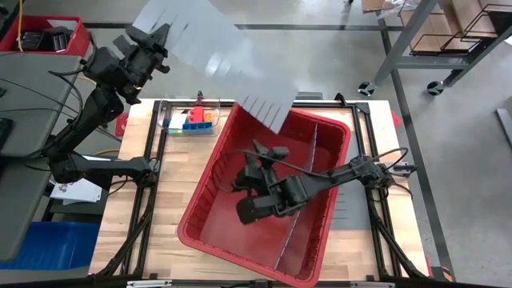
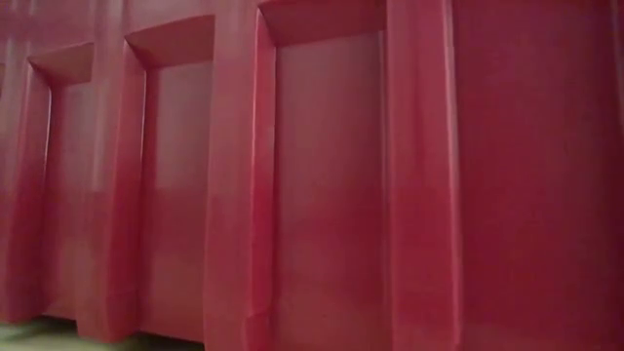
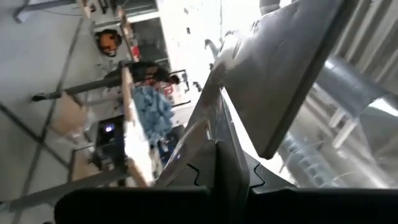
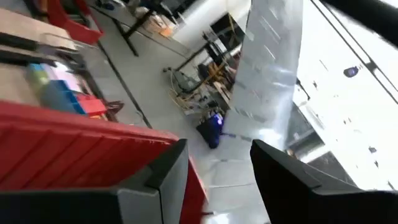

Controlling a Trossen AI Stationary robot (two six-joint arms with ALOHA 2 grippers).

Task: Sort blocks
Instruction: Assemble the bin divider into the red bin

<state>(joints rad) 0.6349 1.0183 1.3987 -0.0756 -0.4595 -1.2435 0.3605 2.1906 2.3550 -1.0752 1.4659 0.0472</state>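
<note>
My left gripper (image 1: pixel 156 38) is raised above the table's far left corner, shut on a large grey slotted divider sheet (image 1: pixel 216 56). The sheet reaches out in the air as far as the red bin's far rim (image 1: pixel 280 112). My right gripper (image 1: pixel 260 160) is above the red bin, open, with nothing between its fingers (image 4: pixel 158 180). The blocks (image 1: pixel 198 120), in blue, red, yellow and green, lie in a clear plastic tray just beyond the bin's far left wall. They also show in the right wrist view (image 4: pixel 59 93). My left gripper pinches the divider sheet between its two fingers at the sheet's end (image 3: pixel 214 121) farthest from the bin. The sheet is lifted clear of everything. It slants out from the fingers, and its slotted edge (image 1: pixel 268 112) hangs over the bin's far rim.
The red bin (image 1: pixel 208 232) lies askew across the middle of the table and fills the low view (image 2: pixel 312 175). A second grey divider (image 1: pixel 310 164) stands on edge inside it, along its length. A metal frame (image 1: pixel 156 144) borders the table. A rack (image 1: pixel 456 32) stands beyond the far right.
</note>
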